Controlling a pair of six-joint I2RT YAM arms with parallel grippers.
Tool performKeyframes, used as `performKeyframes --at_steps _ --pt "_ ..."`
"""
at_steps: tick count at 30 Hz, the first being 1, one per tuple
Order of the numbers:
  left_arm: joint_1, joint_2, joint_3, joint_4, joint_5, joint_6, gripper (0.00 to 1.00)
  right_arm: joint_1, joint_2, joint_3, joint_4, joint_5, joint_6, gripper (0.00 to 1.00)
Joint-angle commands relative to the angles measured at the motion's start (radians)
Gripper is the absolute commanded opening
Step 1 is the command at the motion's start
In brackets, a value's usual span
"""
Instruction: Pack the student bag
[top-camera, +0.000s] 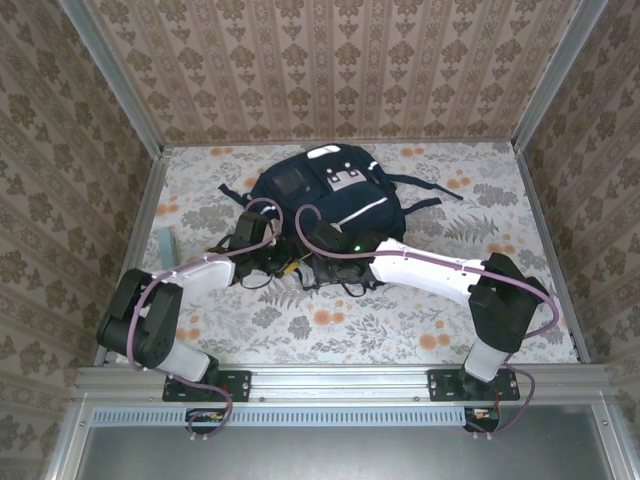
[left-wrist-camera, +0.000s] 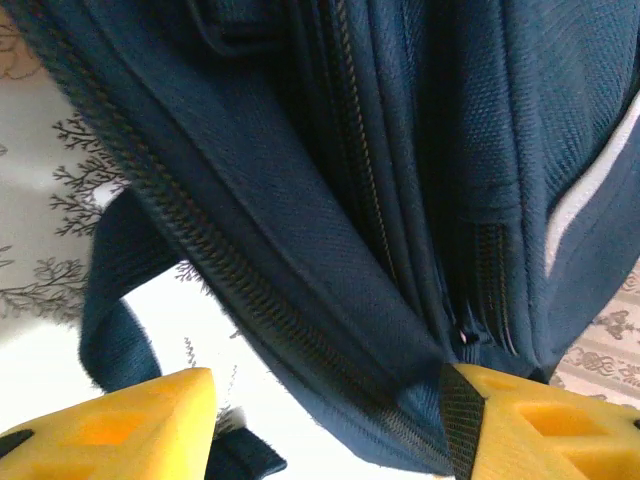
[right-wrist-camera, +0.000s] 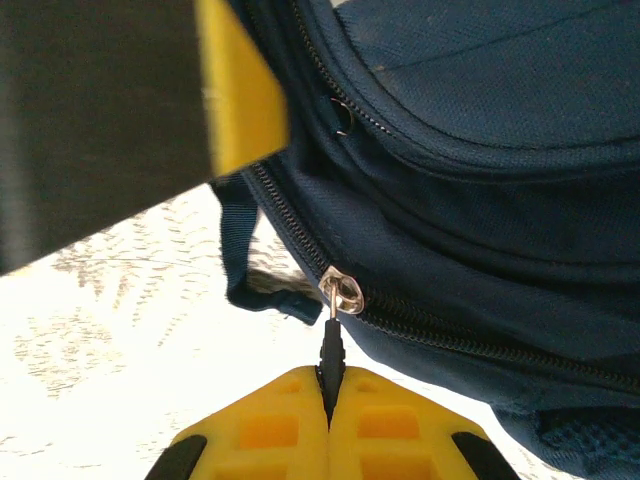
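The navy-blue student bag lies at the back middle of the table, its near end towards the arms. Both grippers are at that near end. My right gripper is shut on the black zipper pull, which hangs from a silver slider on the bag's lower zipper. My left gripper is open; the bag's zippered edge sits between its yellow fingers, against the right one. From above, the left gripper and right gripper nearly touch.
A pale teal flat object lies by the left wall. Dark straps trail from the bag to the right, and a strap loop lies on the floral table beside the zipper. Patterned walls close three sides.
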Motion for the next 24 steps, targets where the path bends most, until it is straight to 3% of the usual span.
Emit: performKeyframes --at_steps 1,5,10,13,16,24 --pt "0.002 0.017 -0.006 0.093 0.039 -0.045 0.61 -0.003 -0.052 -0.008 0.094 -0.089 -0.02 0.0" --pt "0.002 0.03 0.0 0.097 0.001 -0.053 0.49 -0.006 -0.061 -0.018 0.086 -0.079 -0.013 0.0" --pt "0.004 0.043 0.021 0.02 -0.083 -0.003 0.18 -0.022 -0.088 -0.051 -0.035 0.066 0.038 0.0" --pt "0.007 0.052 0.041 -0.042 -0.117 0.041 0.08 -0.051 -0.126 -0.092 -0.119 0.142 0.094 0.0" --pt "0.007 0.052 0.049 -0.073 -0.136 0.064 0.0 -0.079 -0.192 -0.159 -0.164 0.194 0.137 0.0" --pt "0.058 0.042 0.083 -0.14 -0.152 0.122 0.0 -0.224 -0.329 -0.279 -0.228 0.268 0.179 0.0"
